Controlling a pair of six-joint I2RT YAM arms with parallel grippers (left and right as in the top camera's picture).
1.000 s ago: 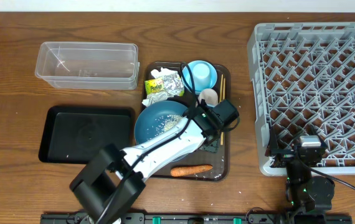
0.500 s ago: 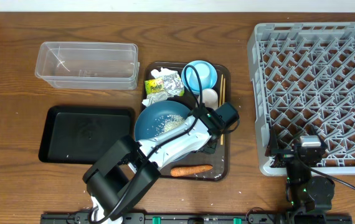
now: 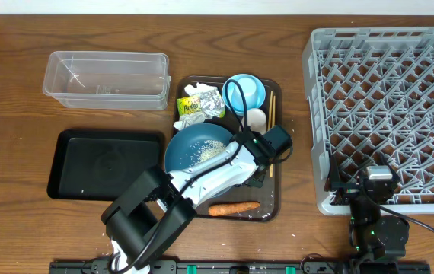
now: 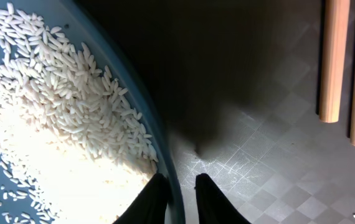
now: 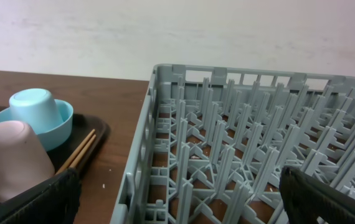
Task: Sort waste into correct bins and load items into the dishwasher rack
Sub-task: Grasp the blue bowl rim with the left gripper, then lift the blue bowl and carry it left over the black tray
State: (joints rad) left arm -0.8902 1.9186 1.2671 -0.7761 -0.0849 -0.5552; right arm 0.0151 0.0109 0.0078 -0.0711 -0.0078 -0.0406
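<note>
The dark-blue plate [image 3: 194, 148] with white rice [image 3: 205, 151] lies on the brown serving tray [image 3: 266, 207]. My left gripper [image 3: 240, 161] is at the plate's right edge. In the left wrist view one finger of the left gripper [image 4: 179, 186] is over the rice [image 4: 53, 81] and the other over the tray [image 4: 258, 155], closing on the plate's rim [image 4: 141, 106]. The chopsticks [image 4: 336, 62] lie to the right. My right gripper [image 5: 177, 199] stands open by the rack's [image 3: 384, 99] near-left corner, holding nothing.
On the serving tray are a light-blue bowl [image 3: 245, 91], a white cup [image 3: 255, 118], chopsticks [image 3: 272, 106], a green-yellow wrapper [image 3: 202, 103] and a carrot [image 3: 234, 207]. A clear tub [image 3: 106, 78] and a black tray [image 3: 106, 164] sit to the left.
My left gripper's fingers have closed in on the plate's rim, and the left arm has shifted slightly. The right arm has not moved.
</note>
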